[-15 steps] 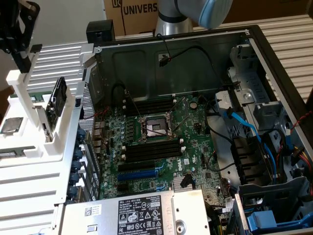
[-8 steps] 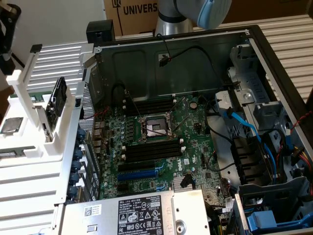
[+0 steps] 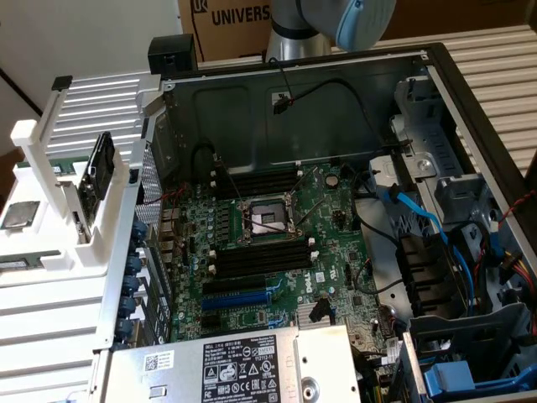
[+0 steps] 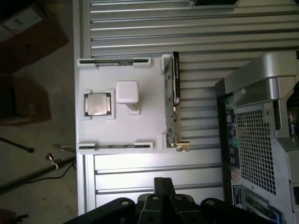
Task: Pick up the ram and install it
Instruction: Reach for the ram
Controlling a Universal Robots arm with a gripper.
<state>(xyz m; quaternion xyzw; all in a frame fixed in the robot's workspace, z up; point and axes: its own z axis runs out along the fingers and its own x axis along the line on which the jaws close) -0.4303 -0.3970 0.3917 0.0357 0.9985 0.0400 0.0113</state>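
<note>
**A:** Closest in, the gripper (image 4: 161,193): fingers pressed together, nothing between them, hanging over the slatted table (image 4: 131,163).

**B:** Next out is the white fixture (image 4: 112,130), with a processor (image 4: 97,103) sitting in its pocket.

**A:** And the ram (image 4: 175,79)?

**B:** It's on edge along the fixture's near and far sides, clear of the gripper. I'd say its long axis runs across the gripper, not away from it.

**A:** In the exterior view it stands in the fixture at that view's left. The memory slots (image 3: 252,259) lie well apart and look bare.
</note>
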